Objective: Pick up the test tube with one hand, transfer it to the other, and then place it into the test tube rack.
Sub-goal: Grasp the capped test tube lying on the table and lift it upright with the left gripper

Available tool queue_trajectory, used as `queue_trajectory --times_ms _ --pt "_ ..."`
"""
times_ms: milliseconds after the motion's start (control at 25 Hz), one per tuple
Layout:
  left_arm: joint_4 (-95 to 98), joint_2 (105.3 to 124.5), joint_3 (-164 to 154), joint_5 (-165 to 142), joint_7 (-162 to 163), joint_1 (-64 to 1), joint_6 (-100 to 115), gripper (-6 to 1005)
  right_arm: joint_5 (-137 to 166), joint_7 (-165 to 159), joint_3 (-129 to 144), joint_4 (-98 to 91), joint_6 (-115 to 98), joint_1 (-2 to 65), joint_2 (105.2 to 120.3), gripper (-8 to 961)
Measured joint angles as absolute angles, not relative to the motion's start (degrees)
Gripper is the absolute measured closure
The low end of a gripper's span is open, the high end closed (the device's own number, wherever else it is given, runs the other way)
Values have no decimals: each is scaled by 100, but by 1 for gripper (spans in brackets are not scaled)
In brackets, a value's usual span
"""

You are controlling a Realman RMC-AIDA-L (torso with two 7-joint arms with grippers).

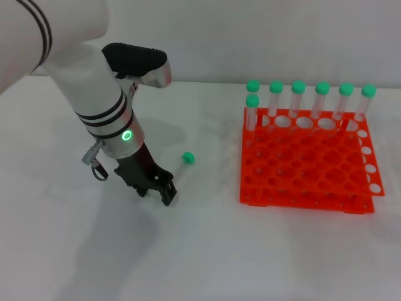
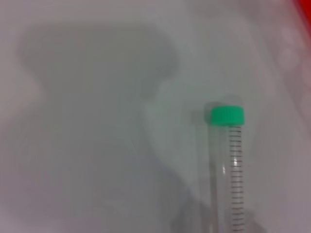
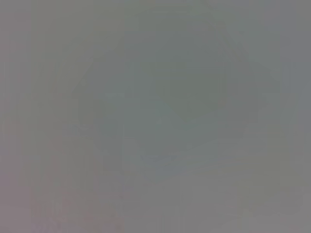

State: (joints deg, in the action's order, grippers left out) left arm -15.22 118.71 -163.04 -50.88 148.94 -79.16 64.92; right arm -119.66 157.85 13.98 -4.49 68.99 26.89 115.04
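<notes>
The test tube lies on the white table; its green cap (image 1: 188,157) points away from me and its clear body runs back toward my left gripper. In the left wrist view the tube (image 2: 228,170) lies flat with its cap at the far end. My left gripper (image 1: 156,193) is down at table level at the tube's near end, fingers apart, with the tube beside the right finger (image 1: 168,194). The orange-red test tube rack (image 1: 301,182) stands to the right. My right gripper is out of view; the right wrist view shows only a grey blur.
Several green-capped tubes (image 1: 298,97) stand upright in the rack's back row and one stands just in front of it at the left corner (image 1: 252,110). The rack's other holes are open. White table surface (image 1: 207,251) lies between the gripper and the rack.
</notes>
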Motion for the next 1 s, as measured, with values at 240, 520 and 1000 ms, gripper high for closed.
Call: queue_trajectory --times_ms 240,520,1000 --pt "-1401 11875 -16304 -5085 14868 -7900 6293 494 -11945 15785 1398 -448 6899 2692 11504 124" --pt "-1289 11883 -16304 -5118 14856 -7900 6141 548 -11947 15785 1397 -448 6899 2695 11506 124" --pt "-1226 11873 -16305 -5102 14834 -7831 5944 652 -11970 15785 1364 -448 6899 2679 11513 124"
